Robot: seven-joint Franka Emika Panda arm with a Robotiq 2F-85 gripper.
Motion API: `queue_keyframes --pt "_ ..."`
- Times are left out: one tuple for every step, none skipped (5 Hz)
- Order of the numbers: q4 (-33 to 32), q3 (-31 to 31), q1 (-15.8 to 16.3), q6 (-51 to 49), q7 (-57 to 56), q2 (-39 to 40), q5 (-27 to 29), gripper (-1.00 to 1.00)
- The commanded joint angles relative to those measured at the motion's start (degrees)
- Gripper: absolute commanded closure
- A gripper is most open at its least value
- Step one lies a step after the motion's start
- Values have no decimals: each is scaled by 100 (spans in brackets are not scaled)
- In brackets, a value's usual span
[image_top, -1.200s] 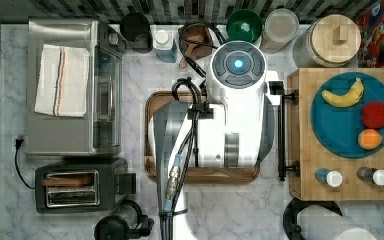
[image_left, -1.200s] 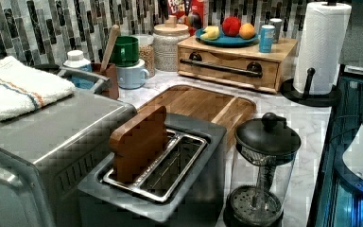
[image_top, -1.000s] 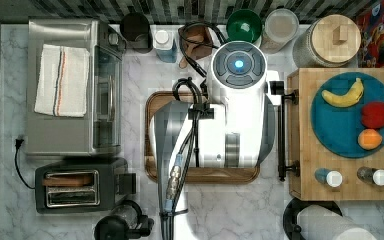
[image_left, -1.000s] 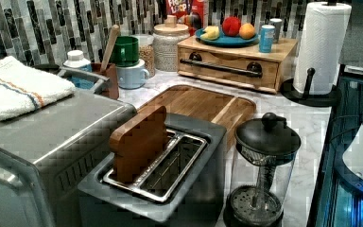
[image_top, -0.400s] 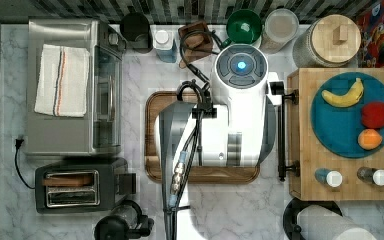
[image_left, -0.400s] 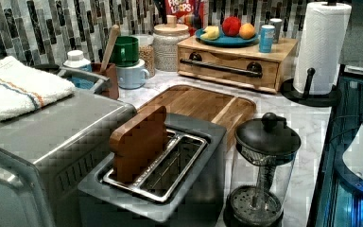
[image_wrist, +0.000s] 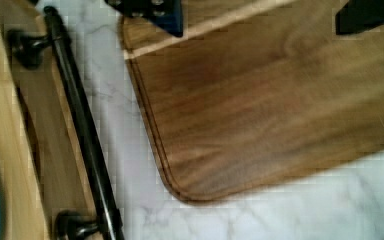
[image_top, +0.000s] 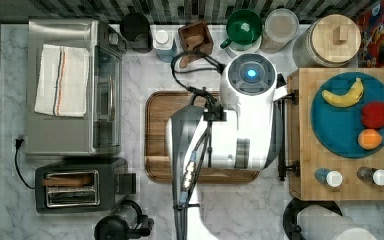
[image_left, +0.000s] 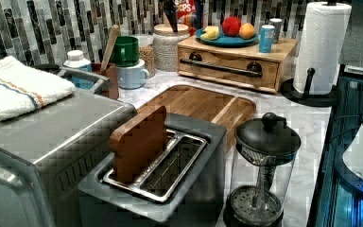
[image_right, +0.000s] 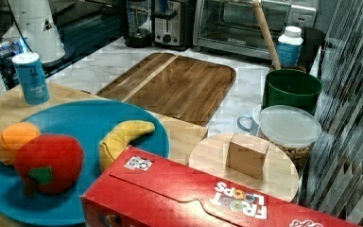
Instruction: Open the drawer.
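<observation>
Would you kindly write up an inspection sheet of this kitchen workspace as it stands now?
Surface: white marble counter with a walnut tray on it.
Job's things: drawer shut, flush in its wooden box; black bar handle untouched.
Clutter: toaster, toaster oven with towel, French press, blue plate of fruit, paper towel roll.
Grippers: gripper above the tray, jaws apart, holding nothing.
Cables: black cable beside the toaster.
Surroundings: tiled backsplash.

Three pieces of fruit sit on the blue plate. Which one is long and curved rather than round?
The yellow banana, lying on the blue plate. The red apple and the orange beside it are both round.
</observation>
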Motion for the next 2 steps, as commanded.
queue_keyframes --pt "-791 -412 -453 737 -1902 -404 2 -100" --pt "-876 -472 -510 979 -2259 -278 -205 -100"
